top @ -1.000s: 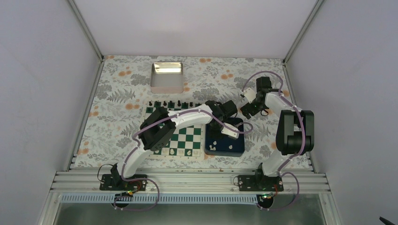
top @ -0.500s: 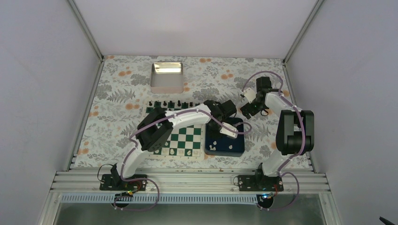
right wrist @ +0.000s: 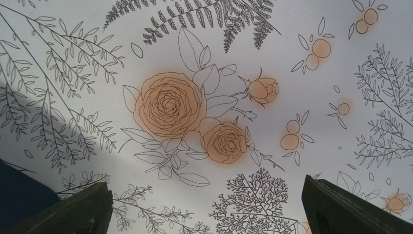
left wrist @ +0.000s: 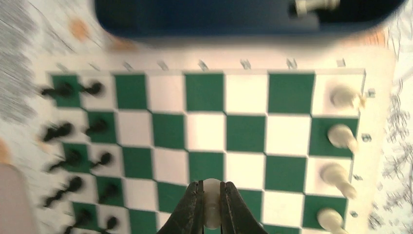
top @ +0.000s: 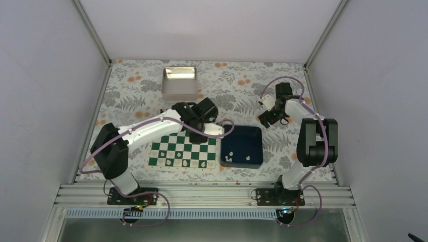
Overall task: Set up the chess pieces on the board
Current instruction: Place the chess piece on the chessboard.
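The board [top: 177,147] with green and white squares lies at mid table. My left gripper [top: 194,135] hovers above it, shut on one white chess piece [left wrist: 211,204] held between the two dark fingers over the board's [left wrist: 248,131] middle squares. Several white chess pieces [left wrist: 341,136] stand along one edge row, the near row [top: 185,163] in the top view. A few more white pieces [top: 229,154] lie in the dark blue tray [top: 242,136]. My right gripper [top: 266,118] is open over the floral tablecloth, nothing between its fingers [right wrist: 83,209].
Black pieces [left wrist: 63,131] fill the two rows at the board's far side, blurred in the left wrist view. A shiny metal tin [top: 179,83] stands at the back. The blue tray [left wrist: 219,19] sits just right of the board. White walls enclose the table.
My left arm has swung left from over the blue tray to above the board, carrying the white piece. The right arm has not moved.
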{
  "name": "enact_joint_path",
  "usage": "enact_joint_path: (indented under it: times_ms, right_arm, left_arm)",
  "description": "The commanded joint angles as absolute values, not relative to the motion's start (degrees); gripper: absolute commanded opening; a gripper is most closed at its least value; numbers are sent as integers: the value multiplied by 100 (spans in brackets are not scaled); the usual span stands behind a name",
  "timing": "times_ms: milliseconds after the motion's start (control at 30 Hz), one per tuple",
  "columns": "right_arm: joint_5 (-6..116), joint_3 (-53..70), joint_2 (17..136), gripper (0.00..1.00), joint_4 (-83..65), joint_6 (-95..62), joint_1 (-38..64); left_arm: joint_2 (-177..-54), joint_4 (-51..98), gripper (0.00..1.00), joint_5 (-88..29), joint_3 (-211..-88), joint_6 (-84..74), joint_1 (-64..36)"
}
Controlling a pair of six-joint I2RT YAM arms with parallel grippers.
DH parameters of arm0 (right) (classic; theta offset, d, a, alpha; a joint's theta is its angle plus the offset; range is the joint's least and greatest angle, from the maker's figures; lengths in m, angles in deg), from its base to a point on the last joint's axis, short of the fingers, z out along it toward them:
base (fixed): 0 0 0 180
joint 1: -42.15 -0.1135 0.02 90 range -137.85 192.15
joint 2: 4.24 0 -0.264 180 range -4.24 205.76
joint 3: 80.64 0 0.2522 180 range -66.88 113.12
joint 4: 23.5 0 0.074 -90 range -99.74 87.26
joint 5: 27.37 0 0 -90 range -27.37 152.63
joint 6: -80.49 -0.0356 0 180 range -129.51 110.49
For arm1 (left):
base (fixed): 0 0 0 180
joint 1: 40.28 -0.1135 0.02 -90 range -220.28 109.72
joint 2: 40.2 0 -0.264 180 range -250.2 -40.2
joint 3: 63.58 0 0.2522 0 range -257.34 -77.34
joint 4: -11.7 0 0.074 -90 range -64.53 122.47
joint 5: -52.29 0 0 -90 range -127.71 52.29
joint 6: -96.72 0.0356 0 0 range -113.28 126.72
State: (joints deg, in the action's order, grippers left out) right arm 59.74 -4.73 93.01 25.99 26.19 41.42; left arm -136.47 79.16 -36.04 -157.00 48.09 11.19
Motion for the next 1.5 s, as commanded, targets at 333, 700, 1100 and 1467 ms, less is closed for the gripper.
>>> enact_joint_path:
  times_ms: [333,700,1100,1467]
  right_arm:
    - [5949,-373,9378,100,2658,2564,4108]
    - [6021,-445,9427,100,2613,2591,4106]
    - [6097,-487,9493,100,2587,2620,4113]
    - [6122,-510,9499,100,2564,2626,4110]
  left_arm:
    - [-12645,7026,6,-3437,-13084,4320,689]
    - [-13107,6747,6,-3215,-13047,4337,683]
    - [-13181,6749,6,-3111,-12915,4336,675]
    - [-13217,6655,6,-3239,-12807,4355,642]
